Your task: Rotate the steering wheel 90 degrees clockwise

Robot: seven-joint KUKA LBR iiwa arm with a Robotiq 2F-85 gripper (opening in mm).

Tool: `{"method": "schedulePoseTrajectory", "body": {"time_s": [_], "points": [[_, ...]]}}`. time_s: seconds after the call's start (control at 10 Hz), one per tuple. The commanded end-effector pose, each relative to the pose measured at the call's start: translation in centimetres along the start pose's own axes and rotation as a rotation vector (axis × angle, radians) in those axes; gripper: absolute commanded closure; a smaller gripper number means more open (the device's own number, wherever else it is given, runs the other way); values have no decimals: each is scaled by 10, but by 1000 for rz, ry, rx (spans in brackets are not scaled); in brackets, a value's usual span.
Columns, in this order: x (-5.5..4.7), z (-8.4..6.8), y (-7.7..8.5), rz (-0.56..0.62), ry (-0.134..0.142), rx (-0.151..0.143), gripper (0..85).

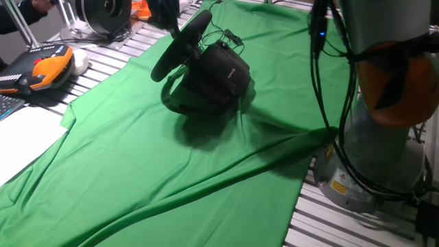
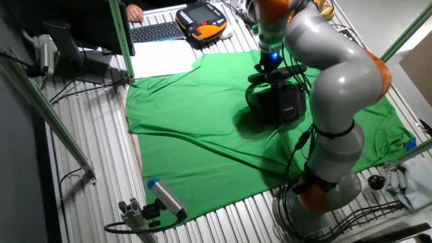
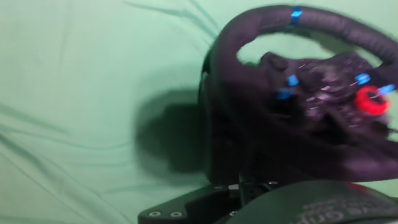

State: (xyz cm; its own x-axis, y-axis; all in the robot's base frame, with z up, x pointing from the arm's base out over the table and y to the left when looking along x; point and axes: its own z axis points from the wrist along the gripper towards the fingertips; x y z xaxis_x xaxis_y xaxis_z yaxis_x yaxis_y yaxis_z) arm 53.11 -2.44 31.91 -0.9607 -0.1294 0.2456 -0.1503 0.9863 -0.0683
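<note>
meanwhile, hovered close over the steering wheel (image 3: 298,93) on the green cloth (image 1: 158,171) mid-desk; tool (image 3: 273,208) state impossible to tell, fingertips unseen.

Arm (image 2: 337,81): smooth silver-grey rounded shells, glossy.
Joints (image 1: 401,86): orange bands between the grey segments.
Cables (image 1: 329,89): black, running loose down the arm's side.
Light (image 2: 271,57): small blue glow near the wrist.
Base (image 1: 357,180): grey cylinder with a yellow warning sticker.
Hand (image 3: 249,208): black housing, small screws showing.
</note>
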Motion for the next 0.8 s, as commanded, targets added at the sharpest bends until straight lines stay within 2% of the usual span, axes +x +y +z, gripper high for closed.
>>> {"method": "schedulePoseTrajectory", "body": {"time_s": [0.0, 0.2, 0.4, 0.6, 0.7], "points": [[3, -35, -23, -6, -1, -26, 850], [4, -47, -44, -27, -33, 8, 850], [4, -46, -54, -32, -60, 65, 850], [3, -33, -64, 3, -112, 52, 510], [0, -26, -69, 10, -125, 49, 510]]}}
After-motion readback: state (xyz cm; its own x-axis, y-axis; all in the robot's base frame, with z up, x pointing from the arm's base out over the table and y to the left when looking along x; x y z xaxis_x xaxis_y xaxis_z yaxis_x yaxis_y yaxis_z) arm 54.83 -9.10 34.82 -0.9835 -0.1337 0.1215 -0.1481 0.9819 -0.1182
